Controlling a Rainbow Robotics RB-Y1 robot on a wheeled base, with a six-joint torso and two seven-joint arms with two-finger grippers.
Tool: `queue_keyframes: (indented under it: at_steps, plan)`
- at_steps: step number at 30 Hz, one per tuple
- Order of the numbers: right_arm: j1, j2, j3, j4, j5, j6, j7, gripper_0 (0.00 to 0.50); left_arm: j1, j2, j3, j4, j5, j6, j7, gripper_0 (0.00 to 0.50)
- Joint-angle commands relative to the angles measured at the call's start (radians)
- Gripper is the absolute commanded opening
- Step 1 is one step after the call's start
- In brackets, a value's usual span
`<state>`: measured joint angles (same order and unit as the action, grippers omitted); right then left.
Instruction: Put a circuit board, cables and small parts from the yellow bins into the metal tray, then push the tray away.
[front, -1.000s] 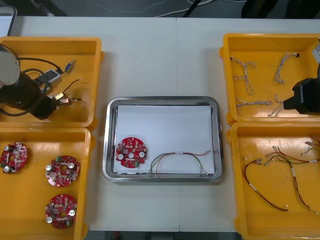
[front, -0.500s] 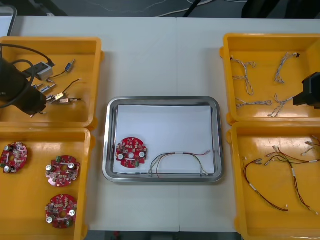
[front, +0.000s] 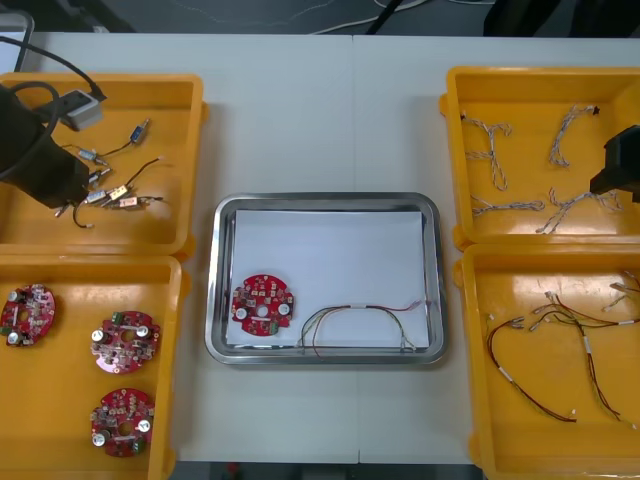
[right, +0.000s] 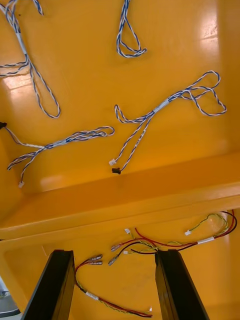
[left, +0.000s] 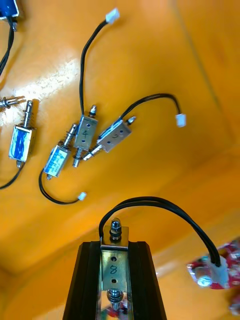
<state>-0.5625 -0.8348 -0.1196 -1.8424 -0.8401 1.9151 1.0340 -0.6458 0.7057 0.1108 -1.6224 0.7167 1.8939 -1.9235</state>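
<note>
Left gripper (front: 60, 192), upper left of the front view over a yellow bin (front: 170, 92), gripped a small metal part (left: 114, 261) trailing a black cable (left: 150, 202). Right gripper (right: 114, 255), at the right edge, had its fingers spread and held nothing. The metal tray (front: 325, 199), centre frame, held a circuit board (front: 262, 304) and a red and yellow cable (front: 360, 311).

Light matte surface (front: 300, 130), a thin straight seam (front: 352, 110) running from its far edge toward the middle. Dark floor (front: 200, 15) beyond the far edge. On the floor, a thin white cable (front: 345, 22) curving, with a thicker black cable (front: 385, 18) just beside it. Pale flat object with dark rounded rim (front: 10, 28) at the far left corner, cut off by the edge.
</note>
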Motion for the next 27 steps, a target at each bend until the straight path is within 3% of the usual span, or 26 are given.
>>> queue_keyframes:
  at_steps: [1, 14, 27]
  plan:
    - [-0.091, -0.040, 0.081, 0.066, 0.021, -0.028, 0.038, 0.469, -0.044, 0.021, 0.030, -0.120, 0.027, 0.026, 0.262, 0.000]
    - [-0.175, -0.015, 0.107, 0.207, 0.023, -0.085, 0.060, 0.470, -0.025, -0.069, -0.017, -0.304, 0.056, 0.026, 0.521, 0.000]
    - [-0.214, -0.009, 0.126, 0.390, 0.115, -0.188, 0.057, 0.470, -0.018, -0.176, -0.154, -0.445, 0.001, 0.026, 0.761, 0.000]
